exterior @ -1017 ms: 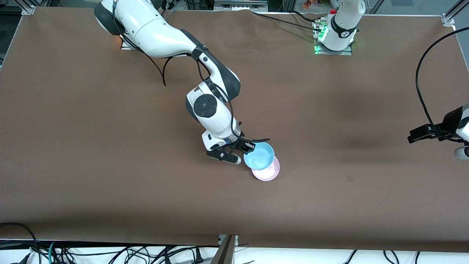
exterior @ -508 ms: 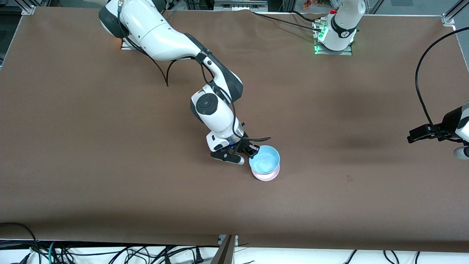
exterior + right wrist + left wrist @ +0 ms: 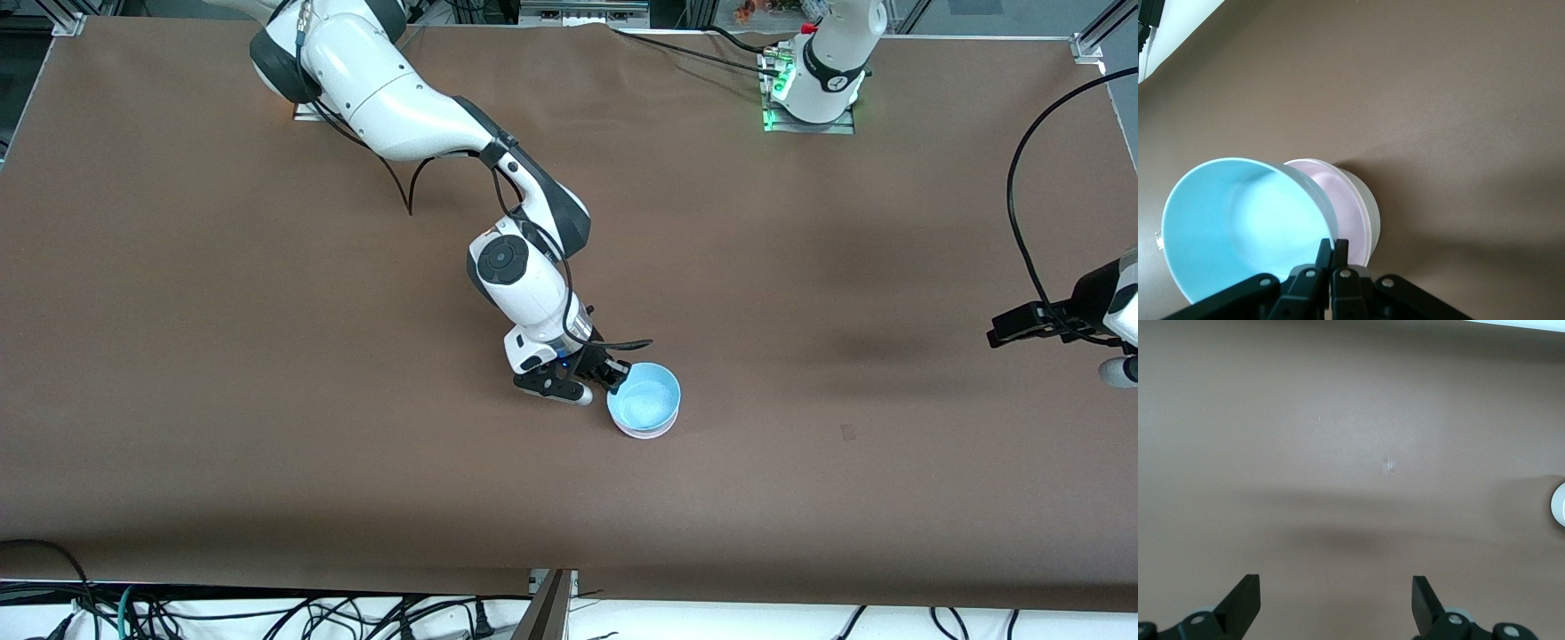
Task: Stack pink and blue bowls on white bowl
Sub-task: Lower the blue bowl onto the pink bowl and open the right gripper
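Reaching out from its base at the worktop's upper edge, toward the right arm's end, the right arm bends at the elbow and angles its wrist downward over the middle of the brown worktop (image 3: 267, 400). The right gripper (image 3: 613, 378) has its two black fingers pressed together on the rim of the blue bowl (image 3: 646, 406), one finger inside the wall and one outside, as the right wrist view shows (image 3: 1332, 257). The blue bowl (image 3: 1238, 227) is tilted, its held edge raised, and it sits over the pink bowl (image 3: 1348, 207), whose rim (image 3: 645, 433) shows as a thin crescent below it in the front view. Under the pink bowl the right wrist view shows the pale rim of the white bowl (image 3: 1373, 210), the lowest of the three. The stack lies near the worktop's centre, somewhat closer to the front edge than to the upper edge. All three bowls are round, shallow and smooth, with thin walls of a matte plastic look; the worktop covering is flat, matte and uniformly brown. The left arm waits at the worktop's edge at the left arm's end, with the left gripper (image 3: 1336, 603) hovering over bare brown surface, its dark fingers spread well apart with nothing between them.
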You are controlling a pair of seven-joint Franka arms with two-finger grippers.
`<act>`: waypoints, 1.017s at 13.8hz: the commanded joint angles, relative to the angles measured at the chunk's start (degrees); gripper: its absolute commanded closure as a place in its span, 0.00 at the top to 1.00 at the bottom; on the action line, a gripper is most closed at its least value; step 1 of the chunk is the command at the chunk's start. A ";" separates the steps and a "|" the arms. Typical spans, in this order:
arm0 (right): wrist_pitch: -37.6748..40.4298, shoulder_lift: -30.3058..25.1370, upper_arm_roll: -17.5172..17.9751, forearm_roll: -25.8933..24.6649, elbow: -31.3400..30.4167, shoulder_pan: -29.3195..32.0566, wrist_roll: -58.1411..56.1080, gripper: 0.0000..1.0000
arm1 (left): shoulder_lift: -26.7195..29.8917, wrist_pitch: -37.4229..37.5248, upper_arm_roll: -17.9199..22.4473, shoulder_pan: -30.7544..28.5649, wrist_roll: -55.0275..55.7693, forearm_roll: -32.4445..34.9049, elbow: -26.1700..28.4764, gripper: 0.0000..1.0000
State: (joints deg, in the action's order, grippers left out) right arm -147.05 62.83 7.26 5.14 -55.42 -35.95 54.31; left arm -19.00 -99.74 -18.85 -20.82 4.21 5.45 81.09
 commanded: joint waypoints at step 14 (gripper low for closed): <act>2.12 2.73 -0.14 -0.75 2.51 -0.61 0.62 0.00 | -0.51 0.25 -0.31 -0.19 0.09 0.79 -1.28 1.00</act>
State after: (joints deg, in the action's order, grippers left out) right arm -145.97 64.11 7.26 5.14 -55.33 -35.99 54.31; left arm -19.09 -99.74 -18.85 -20.84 4.21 5.45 81.06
